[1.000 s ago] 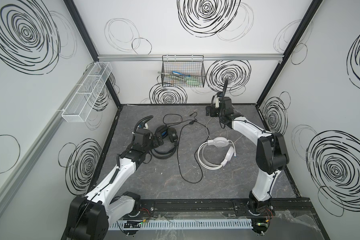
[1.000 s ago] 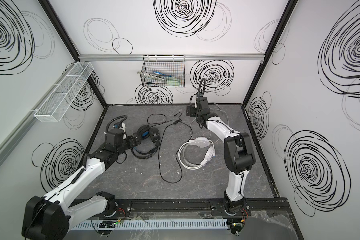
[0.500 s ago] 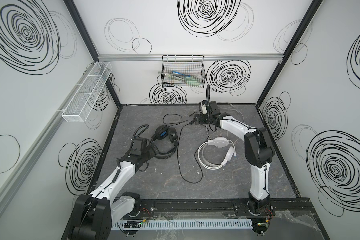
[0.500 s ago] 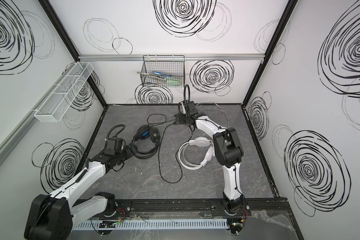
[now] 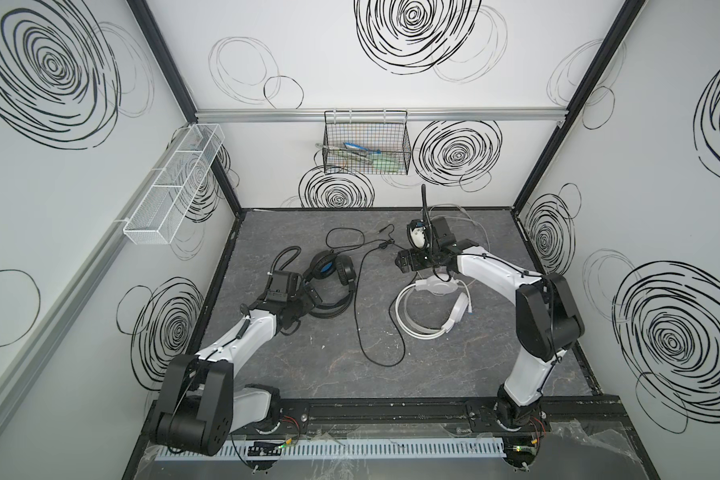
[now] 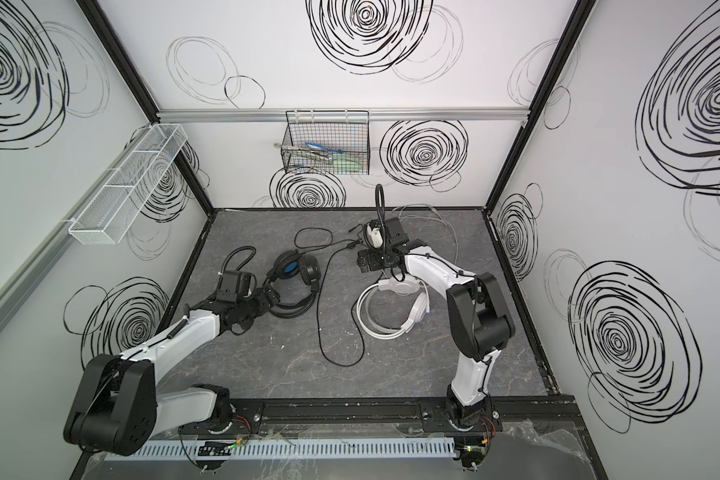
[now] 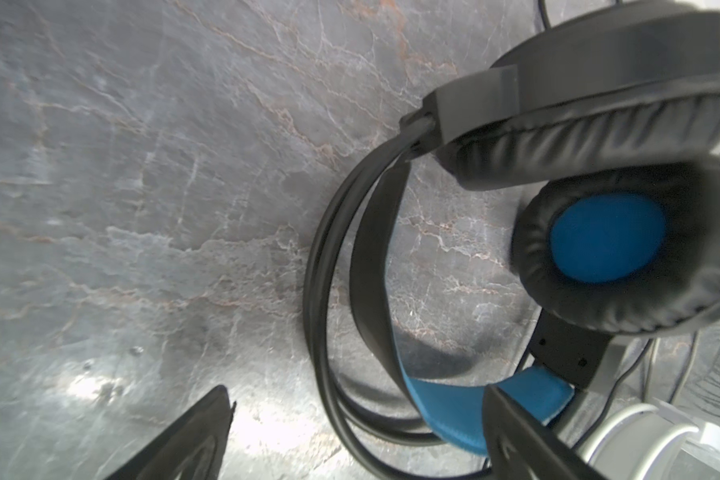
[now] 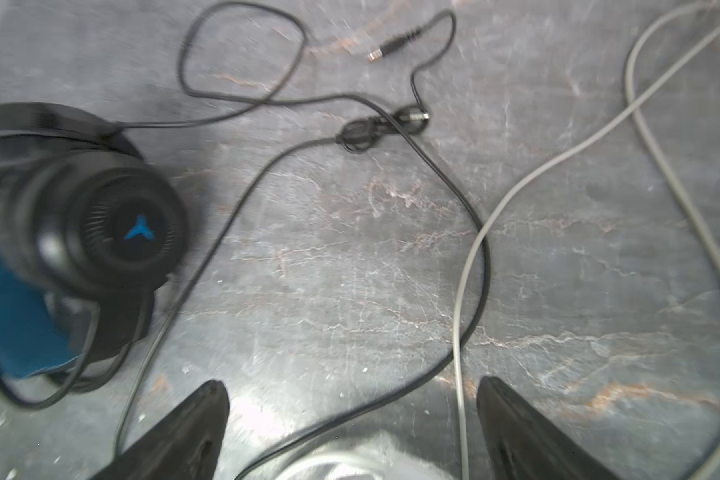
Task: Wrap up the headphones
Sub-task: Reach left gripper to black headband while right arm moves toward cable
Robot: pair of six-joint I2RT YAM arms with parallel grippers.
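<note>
Standing wide open in both top views, the left gripper (image 5: pixel 310 300) holds nothing and sits at the headband end of the black headset (image 5: pixel 341 272), which lies on the grey tabletop (image 5: pixel 454 374) left of centre; the right gripper (image 5: pixel 405 264), equally wide and empty, hovers just behind the white headset (image 5: pixel 433 287), which lies right of centre; the black cable (image 5: pixel 356 316) loops loose between the two headsets; a wire basket (image 5: pixel 366 153) on the back wall and a white mesh rack (image 5: pixel 175 187) on the left wall hang well clear.

Left wrist view: the fingers (image 7: pixel 184 440) are spread wide; the headband (image 7: pixel 375 266) runs between them; its blue padding (image 7: pixel 454 411) lies against one finger in the picture, but contact cannot be told.

Right wrist view: the fingers (image 8: pixel 524 432) are spread wide above the tabletop; the black cable and the white cable (image 8: pixel 454 328) both pass between them, neither gripped; the plug (image 8: pixel 385 48) lies farther off; the black headset lies to one side.
</note>
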